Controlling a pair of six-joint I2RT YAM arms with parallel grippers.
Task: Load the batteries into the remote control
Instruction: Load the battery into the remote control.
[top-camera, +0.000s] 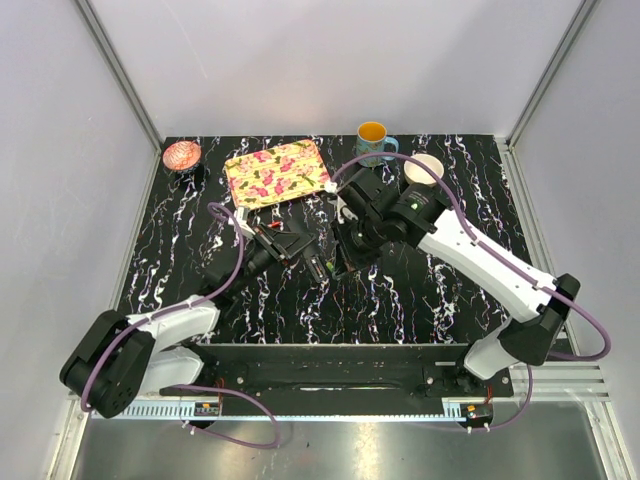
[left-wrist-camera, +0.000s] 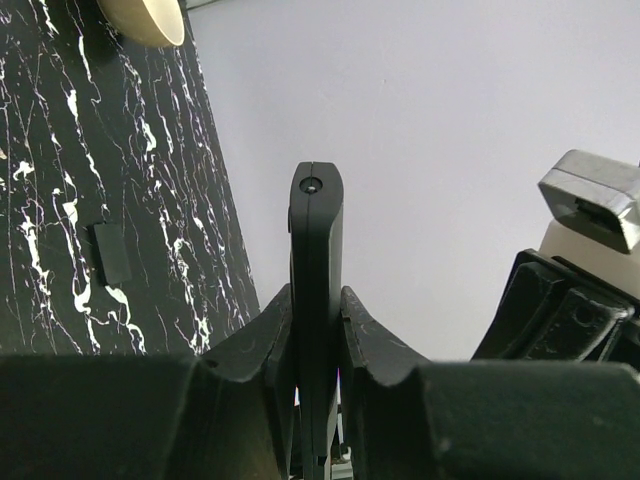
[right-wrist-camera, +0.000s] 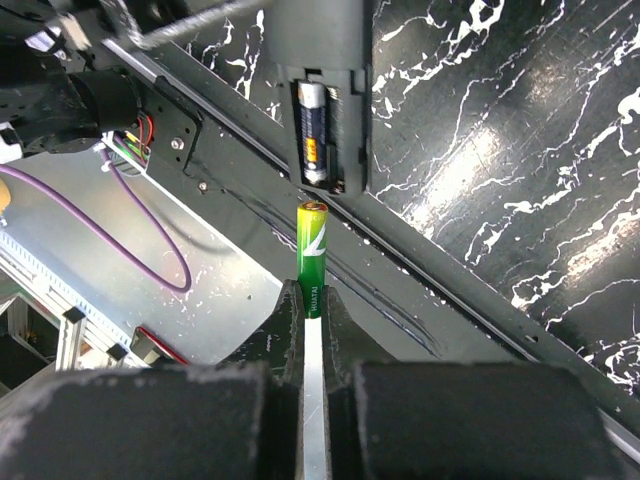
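Gripping the green battery (right-wrist-camera: 311, 262) by its base, right fingers (right-wrist-camera: 285, 345) leave its tip near the remote (left-wrist-camera: 317, 250) clamped in left fingers (left-wrist-camera: 262, 345).

Black table (top-camera: 400, 300) with white streaks like marble, yellow tray (top-camera: 277, 172) with pink flowers at the far side, blue-green mug (top-camera: 377, 150) orange inside, pink bowl (top-camera: 181, 155) far left, cream bowl (top-camera: 423, 168), black remote control (left-wrist-camera: 316, 260), green and yellow battery (right-wrist-camera: 312, 260), dark blue battery (right-wrist-camera: 313, 135) with an orange band, purple cables (top-camera: 241, 252).
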